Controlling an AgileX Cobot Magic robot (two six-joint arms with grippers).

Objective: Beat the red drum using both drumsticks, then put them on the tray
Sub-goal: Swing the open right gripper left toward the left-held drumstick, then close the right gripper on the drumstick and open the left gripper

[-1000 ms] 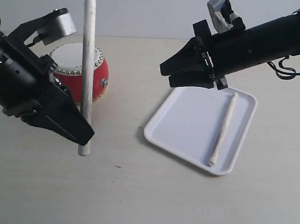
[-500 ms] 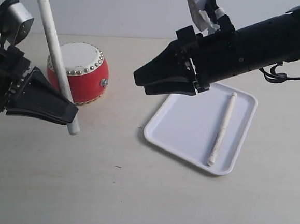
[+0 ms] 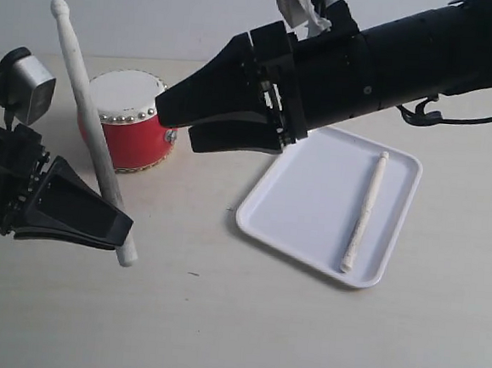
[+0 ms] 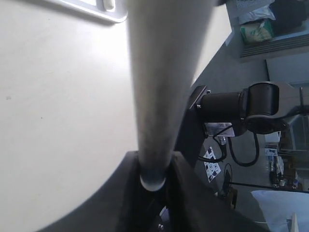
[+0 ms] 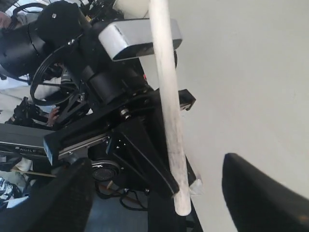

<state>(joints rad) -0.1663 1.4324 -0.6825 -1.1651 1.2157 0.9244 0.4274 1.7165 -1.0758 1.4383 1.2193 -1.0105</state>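
The red drum (image 3: 129,134) stands at the back left, its cream skin facing up. My left gripper (image 3: 117,225) is shut on one drumstick (image 3: 89,125) near its butt end; the stick leans in front of the drum with its rounded tip up and to the left. In the left wrist view that drumstick (image 4: 164,72) fills the middle, clamped between the jaws. My right gripper (image 3: 172,124) is open and has nothing in it, reaching across just right of the drum. The held stick (image 5: 166,96) shows ahead of it. The other drumstick (image 3: 365,212) lies in the white tray (image 3: 305,197).
The tray sits at the right of the pale tabletop, under the right arm's black forearm (image 3: 392,59). A corner of the tray (image 4: 99,9) shows in the left wrist view. The left arm's wrist camera housing (image 3: 28,86) stands beside the drum.
The right arm has swung left from over the tray to beside the drum, still open. The left gripper has turned, tilting its stick so the tip leans left.
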